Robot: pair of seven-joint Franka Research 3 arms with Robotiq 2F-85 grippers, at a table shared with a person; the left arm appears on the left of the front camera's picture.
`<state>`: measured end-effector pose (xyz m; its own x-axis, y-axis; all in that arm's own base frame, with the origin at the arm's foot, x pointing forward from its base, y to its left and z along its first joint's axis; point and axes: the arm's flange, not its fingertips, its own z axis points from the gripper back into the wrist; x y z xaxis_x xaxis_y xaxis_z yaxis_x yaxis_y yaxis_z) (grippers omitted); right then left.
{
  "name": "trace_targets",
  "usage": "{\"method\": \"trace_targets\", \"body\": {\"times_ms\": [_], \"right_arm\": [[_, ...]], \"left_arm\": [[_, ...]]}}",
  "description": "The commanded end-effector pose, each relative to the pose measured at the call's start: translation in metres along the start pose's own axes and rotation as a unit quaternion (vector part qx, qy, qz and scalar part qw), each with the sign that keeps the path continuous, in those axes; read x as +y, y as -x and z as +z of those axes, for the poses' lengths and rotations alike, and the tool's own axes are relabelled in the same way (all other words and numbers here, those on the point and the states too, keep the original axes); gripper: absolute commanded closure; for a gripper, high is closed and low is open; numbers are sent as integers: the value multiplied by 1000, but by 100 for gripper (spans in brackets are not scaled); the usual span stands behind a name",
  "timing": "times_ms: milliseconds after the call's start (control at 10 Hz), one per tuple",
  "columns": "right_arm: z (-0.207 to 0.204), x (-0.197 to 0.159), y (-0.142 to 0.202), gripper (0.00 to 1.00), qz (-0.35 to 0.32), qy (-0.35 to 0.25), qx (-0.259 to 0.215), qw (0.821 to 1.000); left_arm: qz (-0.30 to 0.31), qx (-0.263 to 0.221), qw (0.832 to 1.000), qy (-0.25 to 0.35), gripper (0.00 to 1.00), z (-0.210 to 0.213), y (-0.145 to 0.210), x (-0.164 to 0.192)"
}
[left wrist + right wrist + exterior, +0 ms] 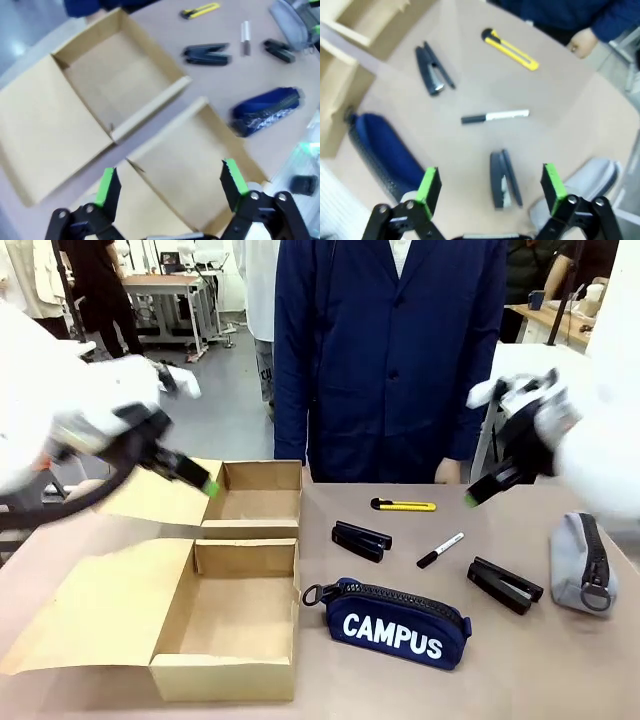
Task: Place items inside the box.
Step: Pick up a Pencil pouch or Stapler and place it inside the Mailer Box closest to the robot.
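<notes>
Tabletop busy. Left gripper (170,182) and right gripper (487,175) both wide open, empty. Risk (boxes side by side): stapler (506,186) dropped into smaller box (250,528), not larger box (225,678).

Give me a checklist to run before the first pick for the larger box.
1. Larger box lid folded back: ok.
2. Its inside bare: ok.
3. Left gripper open, holding nothing: ok.
4. Right gripper open, holding nothing: ok.
5. CAMPUS pouch, far stapler, near stapler, marker and yellow knife lying apart on the table: ok.
6. Person's hand off the items: ok.
</notes>
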<state>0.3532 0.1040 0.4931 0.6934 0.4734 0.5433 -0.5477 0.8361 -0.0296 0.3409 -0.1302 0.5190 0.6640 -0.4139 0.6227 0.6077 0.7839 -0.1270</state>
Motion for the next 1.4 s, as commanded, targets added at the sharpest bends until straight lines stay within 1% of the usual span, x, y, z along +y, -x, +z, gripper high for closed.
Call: {"method": "trace_targets", "body": {"times_ms": [0,100,200,300,400,500,600,700,800,900,1000,1300], "right_arm": [[71,-33,55,0,-114,-87,6,990],[94,-66,86,0,-208,-140,-38,967],[114,-102,129,0,-270,-199,-96,937],[123,-135,171,0,-335,-231,-149,901],[124,-172,215,0,-395,-268,-205,854],[120,-196,245,0,-436,-294,-244,815],[114,-212,267,0,-465,-305,-277,783],[108,-223,281,0,-493,-303,-294,760],[101,-226,287,0,-518,-288,-291,751],[129,-218,304,0,-488,-283,-242,789],[129,-218,304,0,-488,-283,-242,789],[129,-218,304,0,-488,-283,-242,789]], "left_arm": [[48,-7,993,107,0,70,19,36],[94,-20,984,152,0,95,38,72],[172,-57,965,192,0,118,73,116],[256,-102,939,207,0,136,111,163],[334,-160,906,205,0,145,153,193],[384,-207,872,223,0,149,189,218],[412,-249,843,241,0,143,209,217],[426,-289,819,254,0,132,219,209],[452,-313,798,249,0,123,217,195],[472,-312,797,211,0,107,203,178],[463,-274,807,245,0,164,235,249],[463,-274,807,245,0,164,235,249]]}}
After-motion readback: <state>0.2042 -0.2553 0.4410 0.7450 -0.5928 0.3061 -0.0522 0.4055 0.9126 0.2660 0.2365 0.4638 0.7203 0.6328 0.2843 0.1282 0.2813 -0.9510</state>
